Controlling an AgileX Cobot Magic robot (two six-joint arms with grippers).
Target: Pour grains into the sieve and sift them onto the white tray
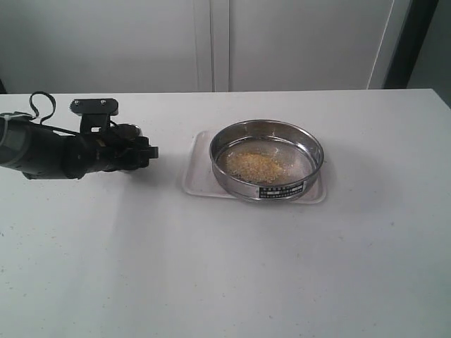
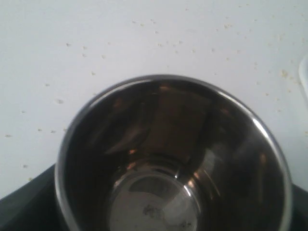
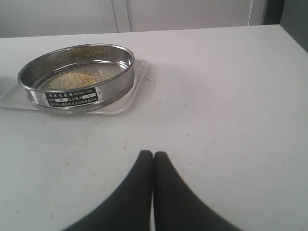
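The sieve [image 1: 282,189] sits on the white tray [image 1: 197,174] right of the table's middle, with a pale golden heap of grains [image 1: 254,164] on its mesh. My left gripper [image 1: 144,151] hovers left of the tray, pointing toward it. It is shut on a small steel cup [image 2: 168,120] held upright, with only specks left on the cup's bottom. In the right wrist view the sieve [image 3: 72,97], the grains [image 3: 72,79] and the tray [image 3: 138,77] lie ahead. My right gripper [image 3: 153,155] is shut on nothing, well above the table and apart from them.
Stray grains [image 2: 159,44] speckle the white tabletop around the cup and in front of the right gripper. A pale wall with cabinet doors [image 1: 211,42] stands behind the table's far edge. The right arm is outside the exterior view.
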